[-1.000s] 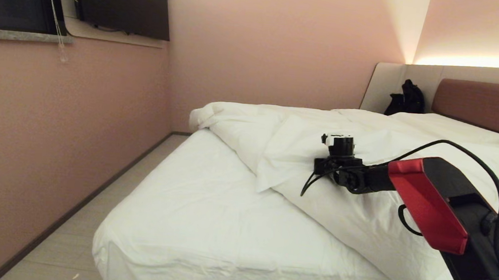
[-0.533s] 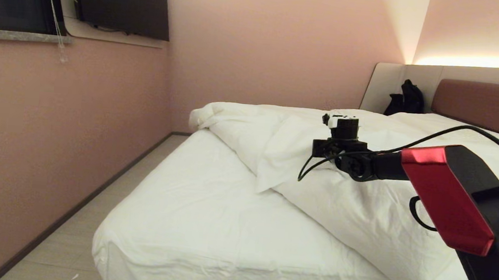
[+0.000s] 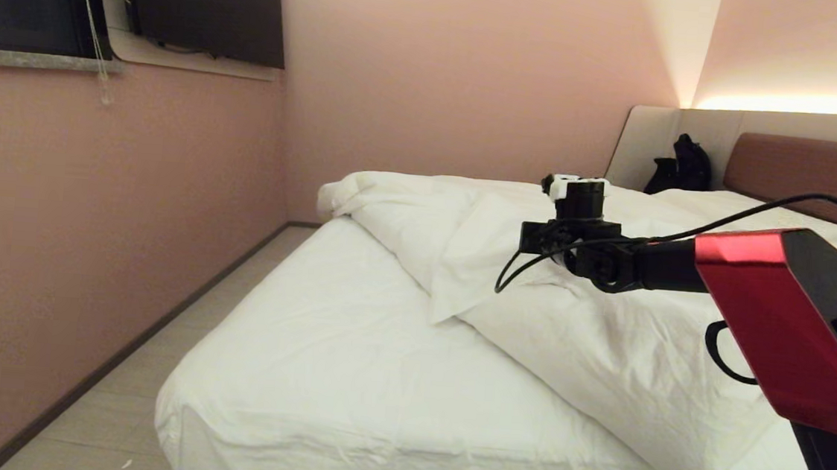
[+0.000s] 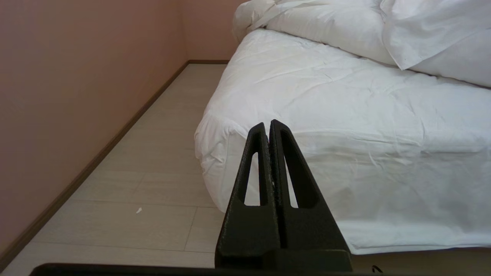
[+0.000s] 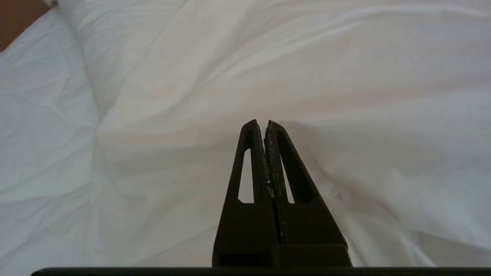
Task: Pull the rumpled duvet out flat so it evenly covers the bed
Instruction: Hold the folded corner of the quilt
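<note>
The white duvet [image 3: 603,354] lies bunched across the far and right part of the bed [image 3: 319,362], leaving bare sheet at the near left. My right arm [image 3: 755,321] reaches over it from the right, its wrist [image 3: 576,225] above the duvet's middle. In the right wrist view the right gripper [image 5: 264,122] is shut, its tips against the duvet [image 5: 345,76], where a ridge of cloth runs up to them. The left gripper [image 4: 267,124] is shut on nothing, low beside the bed's near corner [image 4: 215,134].
A pink wall [image 3: 89,239] runs along the left, with a strip of pale floor [image 3: 152,393] between it and the bed. A dark bag [image 3: 681,166] sits by the brownish-red headboard [image 3: 812,172]. Pillows [image 3: 749,209] lie at the far right.
My right arm has risen and drawn back a little. The rest of the duvet and the bed look the same.
</note>
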{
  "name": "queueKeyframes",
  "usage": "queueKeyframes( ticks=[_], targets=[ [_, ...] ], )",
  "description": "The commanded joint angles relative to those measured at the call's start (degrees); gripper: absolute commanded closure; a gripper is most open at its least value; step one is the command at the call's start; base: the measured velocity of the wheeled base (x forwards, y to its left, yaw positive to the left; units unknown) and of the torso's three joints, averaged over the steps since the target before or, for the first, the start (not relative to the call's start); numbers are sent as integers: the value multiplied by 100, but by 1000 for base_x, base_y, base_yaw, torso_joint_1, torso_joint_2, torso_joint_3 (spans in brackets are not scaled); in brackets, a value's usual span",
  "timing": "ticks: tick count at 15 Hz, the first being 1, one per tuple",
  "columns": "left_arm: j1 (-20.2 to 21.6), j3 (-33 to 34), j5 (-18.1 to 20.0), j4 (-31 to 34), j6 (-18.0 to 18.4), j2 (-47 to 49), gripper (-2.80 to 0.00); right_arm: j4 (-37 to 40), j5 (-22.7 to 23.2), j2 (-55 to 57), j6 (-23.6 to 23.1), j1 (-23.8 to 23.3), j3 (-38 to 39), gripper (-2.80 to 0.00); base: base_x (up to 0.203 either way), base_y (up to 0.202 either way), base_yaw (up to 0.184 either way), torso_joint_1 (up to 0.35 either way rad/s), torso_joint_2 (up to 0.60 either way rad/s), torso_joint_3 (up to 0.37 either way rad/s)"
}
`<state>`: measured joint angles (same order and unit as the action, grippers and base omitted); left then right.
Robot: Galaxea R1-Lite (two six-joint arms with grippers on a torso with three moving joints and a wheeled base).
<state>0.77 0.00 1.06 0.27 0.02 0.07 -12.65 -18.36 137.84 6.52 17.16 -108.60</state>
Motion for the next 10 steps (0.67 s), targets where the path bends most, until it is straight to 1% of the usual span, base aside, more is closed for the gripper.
queueKeyframes(
  ticks=[1,2,3,4,5,7,10],
  targets=[
    [2,0,-1,0,-2,1,0,767,296,-205,1074,6,50,0,0,0,0,0,0,0],
    [2,0,-1,0,-2,1,0,1214,608,-352,1643,2,51,0,0,0,0,0,0,0],
    [2,0,-1,0,-2,1,0,1682,1031,-520,2130,-11,48,0,0,0,0,0,0,0],
    [2,0,-1,0,-2,1,0,2071,1411,-663,2553,-44,40,0,0,0,0,0,0,0],
    [2,0,-1,0,-2,1,0,2314,1667,-763,2826,-84,27,0,0,0,0,0,0,0],
    [2,0,-1,0,-2,1,0,2583,2083,-923,3217,-226,23,0,0,0,0,0,0,0],
    [2,0,-1,0,-2,1,0,2689,2214,-961,3495,-336,22,0,0,0,0,0,0,0]
  ],
)
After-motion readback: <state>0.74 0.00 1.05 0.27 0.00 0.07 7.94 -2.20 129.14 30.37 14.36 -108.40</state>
